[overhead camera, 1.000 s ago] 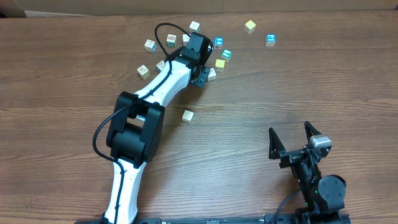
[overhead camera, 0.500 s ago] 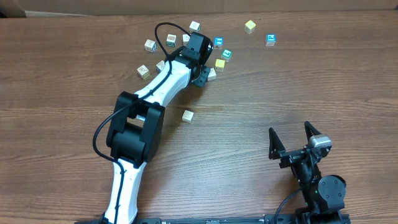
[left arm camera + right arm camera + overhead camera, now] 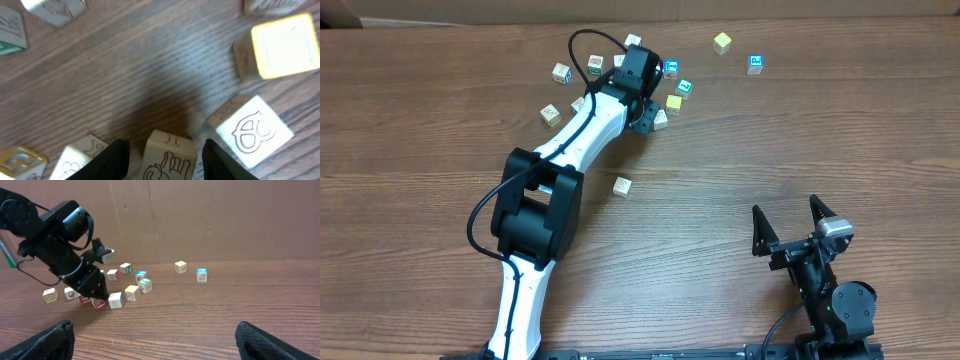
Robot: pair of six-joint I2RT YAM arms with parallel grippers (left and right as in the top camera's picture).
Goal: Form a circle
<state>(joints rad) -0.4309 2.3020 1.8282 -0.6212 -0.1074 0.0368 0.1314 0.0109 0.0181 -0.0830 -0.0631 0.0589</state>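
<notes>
Over at the far middle of the table [image 3: 840, 140], my left gripper [image 3: 166, 148] is nose-down among the cubes. What counts as the circle [image 3: 595, 64] is a loose, open ring of little whitish blocks curving round that wrist, with a break on the near-left side where the arm comes through. On the left wrist camera I've got the animal-print cube [image 3: 169, 162] sitting between the two black fingers [image 3: 116, 155]. The jaws are fairly narrow, and I can make out a sliver of wood grain on either side of the block, so they straddle it rather than pinch it. Just to its right is the loop-symbol cube [image 3: 252, 131], turned corner-on, and beyond that the yellow-faced cube [image 3: 285, 45]. Another whitish block [image 3: 80, 159] crowds in just beside the left finger. Overhead, a lone cube [image 3: 622, 185] sits apart on the near side of the ring. A pale yellow cube [image 3: 722, 42] and a blue-faced cube [image 3: 755, 64] lie well off to the right of it. The right gripper [image 3: 786, 208] is down at the near right of the table, well apart from every block, jaws spread wide with nothing between them.
</notes>
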